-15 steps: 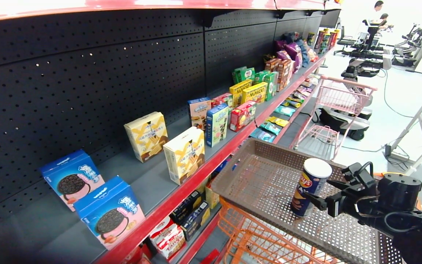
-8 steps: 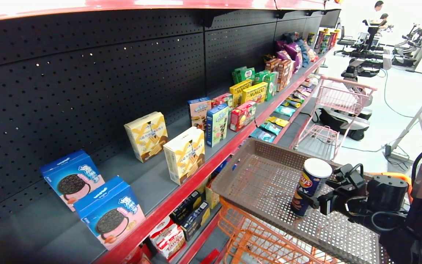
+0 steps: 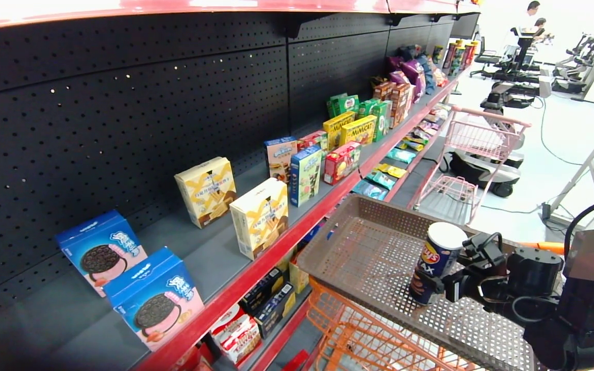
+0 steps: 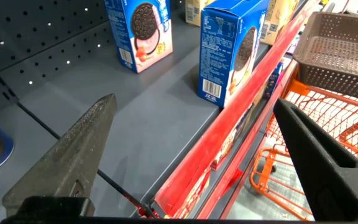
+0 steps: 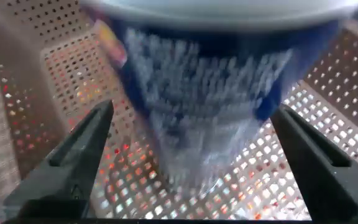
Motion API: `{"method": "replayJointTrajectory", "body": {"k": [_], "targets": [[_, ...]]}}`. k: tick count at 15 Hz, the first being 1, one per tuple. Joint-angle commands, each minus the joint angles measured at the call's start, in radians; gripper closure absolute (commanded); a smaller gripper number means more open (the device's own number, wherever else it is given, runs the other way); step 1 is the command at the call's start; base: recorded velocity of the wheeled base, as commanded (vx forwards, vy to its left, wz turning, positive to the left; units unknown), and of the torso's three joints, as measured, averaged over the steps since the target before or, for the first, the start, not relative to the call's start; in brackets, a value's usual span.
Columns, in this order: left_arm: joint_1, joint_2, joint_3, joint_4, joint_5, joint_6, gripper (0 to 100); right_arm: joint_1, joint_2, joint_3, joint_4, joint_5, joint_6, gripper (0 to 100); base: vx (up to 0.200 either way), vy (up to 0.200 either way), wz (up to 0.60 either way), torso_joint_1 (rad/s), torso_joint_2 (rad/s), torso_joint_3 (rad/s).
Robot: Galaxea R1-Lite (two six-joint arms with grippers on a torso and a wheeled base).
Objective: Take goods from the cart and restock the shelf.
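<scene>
Blue chip can upright, lid up, right gripper wide around it

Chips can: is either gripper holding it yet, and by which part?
Nothing is held. The right gripper is open, straddling the lower body of the chips can in the tray; the left gripper is open and empty.

From above, the head camera faces the shelf and the cart tray. The left wrist camera shares the shelf closely; the right, the tray.
</scene>
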Motion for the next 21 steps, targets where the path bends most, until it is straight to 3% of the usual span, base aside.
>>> {"method": "replayJointTrajectory", "body": {"k": [1, 11, 12, 21], "targets": [[0.001, 0.0, 0.0, 0.0, 0.0, 0.0, 0, -0.002, 0.005, -0.017, -0.001, 0.0, 0.0, 0, 0.0, 0.0, 0.0, 0.0, 0.0, 0.0], [0.001, 0.0, 0.0, 0.0, 0.0, 0.0, 0, 0.011, 0.047, -0.106, -0.001, 0.0, 0.001, 0, 0.0, 0.0, 0.0, 0.0, 0.0, 0.0], [0.001, 0.0, 0.0, 0.0, 0.0, 0.0, 0, 0.013, 0.047, -0.106, -0.001, 0.0, 0.001, 100, 0.0, 0.0, 0.0, 0.0, 0.0, 0.0], [0.001, 0.0, 0.0, 0.0, 0.0, 0.0, 0, 0.011, -0.058, -0.107, 0.034, -0.001, 0.009, 100, 0.0, 0.0, 0.0, 0.0, 0.0, 0.0]]}}
